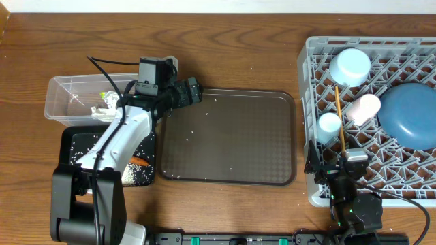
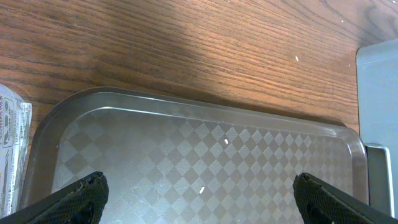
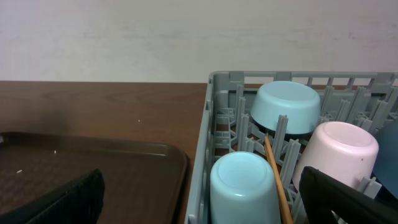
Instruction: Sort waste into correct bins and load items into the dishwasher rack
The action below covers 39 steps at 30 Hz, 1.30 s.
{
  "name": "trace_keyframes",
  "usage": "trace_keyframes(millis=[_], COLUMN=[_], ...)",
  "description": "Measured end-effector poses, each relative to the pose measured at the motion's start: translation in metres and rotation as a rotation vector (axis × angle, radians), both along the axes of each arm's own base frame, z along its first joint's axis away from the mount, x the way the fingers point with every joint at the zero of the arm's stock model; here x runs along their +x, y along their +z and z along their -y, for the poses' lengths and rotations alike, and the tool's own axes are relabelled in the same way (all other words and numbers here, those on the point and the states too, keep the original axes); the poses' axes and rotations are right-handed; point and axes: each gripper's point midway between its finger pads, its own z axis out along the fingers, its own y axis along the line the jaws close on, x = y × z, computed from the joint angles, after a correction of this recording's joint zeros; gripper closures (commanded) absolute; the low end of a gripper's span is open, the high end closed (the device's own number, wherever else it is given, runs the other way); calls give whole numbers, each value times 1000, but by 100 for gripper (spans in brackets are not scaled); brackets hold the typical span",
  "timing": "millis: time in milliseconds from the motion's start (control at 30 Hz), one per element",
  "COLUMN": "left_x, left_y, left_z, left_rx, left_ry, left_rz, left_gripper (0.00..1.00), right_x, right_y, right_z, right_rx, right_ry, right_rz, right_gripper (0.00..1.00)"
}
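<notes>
The grey dishwasher rack [image 1: 320, 51] holds the upturned light-blue bowl [image 1: 351, 66], pink cup [image 1: 363, 109], small light-blue cup [image 1: 330, 123], wooden chopsticks [image 1: 338, 116] and dark-blue plate [image 1: 412, 112]. The clear tub [image 1: 65, 95] holds the wrapper and tissue [image 1: 105, 102]. The black tray [image 1: 82, 160] holds the carrot [image 1: 139, 161] and rice. My left gripper [image 1: 194, 92] [image 2: 200, 193] is open and empty above the brown tray's far-left corner. My right gripper [image 1: 330, 160] [image 3: 202, 199] is open and empty, straddling the rack's near-left wall [image 3: 211, 118] in front of the light-blue cup [image 3: 242, 180].
The brown serving tray [image 1: 231, 136] [image 2: 186, 143] lies between the bins and the rack, with a few loose rice grains [image 2: 226, 142] on it. More grains lie on the wooden table. The tub's edge [image 2: 12, 124] shows left in the left wrist view.
</notes>
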Motion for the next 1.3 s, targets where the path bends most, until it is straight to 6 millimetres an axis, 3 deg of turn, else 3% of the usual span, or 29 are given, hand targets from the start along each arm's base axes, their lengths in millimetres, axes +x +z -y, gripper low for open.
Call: trace_keyframes(millis=[867,967,1133,1300], left_x=[0,-1,-8,-31], left_y=[6,28,94,169], left_z=[0,0,-1,-5], left_rx=[-2,-10,-35,-65], left_ry=[0,0,0,0], left_rz=[12,65,229,423], left_gripper=[2,2,2,2], right_x=[0,0,0,0], right_y=[0,0,0,0], right_z=[0,0,0,0], right_rx=[0,0,0,0], right_ry=[0,1,1,3], right_rz=[0,0,0,-1], right_gripper=[1,1,1,1])
